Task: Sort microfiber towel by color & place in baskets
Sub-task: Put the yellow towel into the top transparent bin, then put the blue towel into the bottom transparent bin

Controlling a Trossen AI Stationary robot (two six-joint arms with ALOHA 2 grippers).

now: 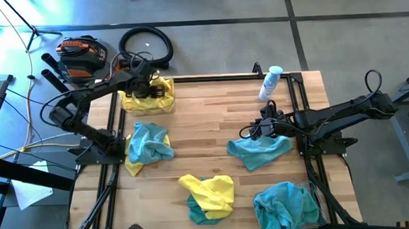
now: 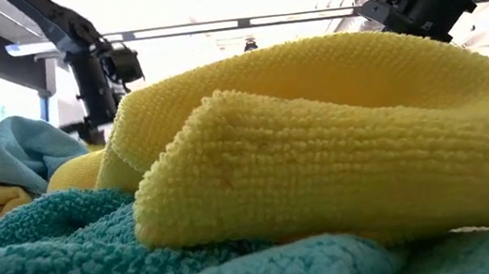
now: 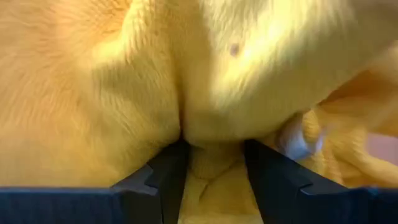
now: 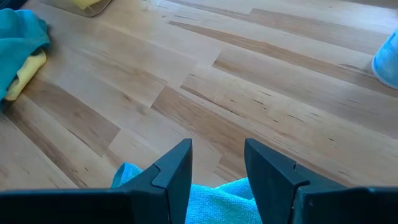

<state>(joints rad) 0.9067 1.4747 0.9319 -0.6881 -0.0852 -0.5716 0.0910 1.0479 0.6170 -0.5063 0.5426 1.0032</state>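
Yellow microfiber towels (image 1: 146, 98) lie heaped in a clear basket (image 1: 170, 95) at the table's far left. My left gripper (image 1: 149, 81) points down into this heap, open, with yellow cloth (image 3: 211, 81) filling its wrist view. My right gripper (image 1: 265, 131) hangs open over the far edge of a teal towel (image 1: 260, 151) spread on the table at the right; I cannot tell whether it touches the cloth (image 4: 224, 193). Other towels lie loose: a teal and yellow pile (image 1: 146, 147), a yellow one on teal (image 1: 209, 195), and a teal heap (image 1: 286, 205). My left gripper comes from above, pointing steeply down into the yellow heap. A bulge of yellow cloth (image 3: 212, 155) sits between its spread fingers (image 3: 163, 177) and lies against their free ends. The fingers are apart and do not pinch it. The heap rests in the basket.
A white and blue spray bottle (image 1: 269, 83) lies at the far right of the table. Bare wood (image 1: 212, 121) lies between the two grippers. The low view is mostly filled by the near yellow towel (image 2: 320, 136) on teal cloth (image 2: 101, 269).
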